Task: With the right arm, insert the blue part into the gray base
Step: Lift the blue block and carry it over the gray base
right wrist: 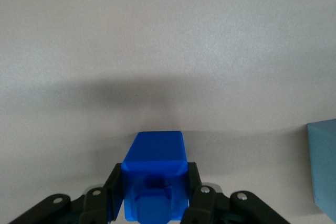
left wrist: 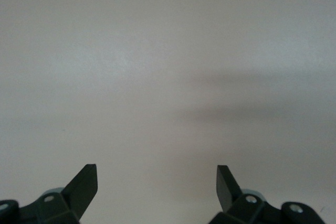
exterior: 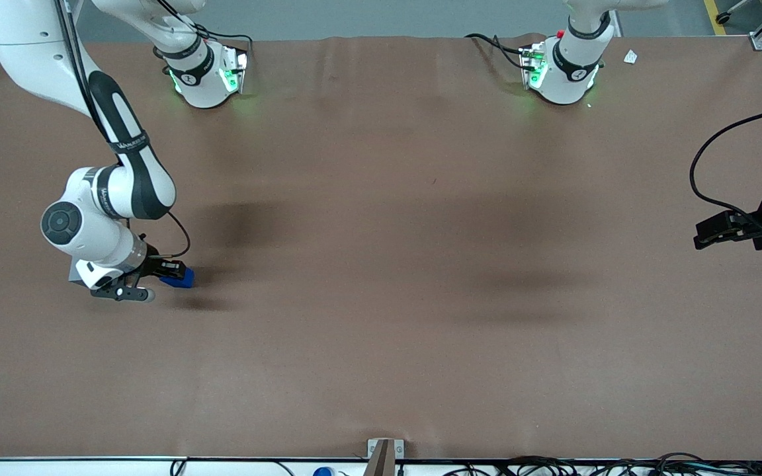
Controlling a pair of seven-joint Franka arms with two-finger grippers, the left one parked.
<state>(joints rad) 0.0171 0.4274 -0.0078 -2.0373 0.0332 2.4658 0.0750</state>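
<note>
- The right arm (exterior: 100,218) is reaching low over the brown worktop (exterior: 381,297), at the working arm's end.
- Its hand (right wrist: 155,195) is squeezing the blue part (right wrist: 155,174) between both fingers (right wrist: 116,184).
- The gray base (right wrist: 324,169) is sitting just beside the hand, only partly showing in the wrist view; in the front view it is hiding under the arm.
- The blue part could be tipping in the grip, so it may be jamming on the rim of the hole.
- A low sideways move could be bumping the base and pushing it away.
</note>
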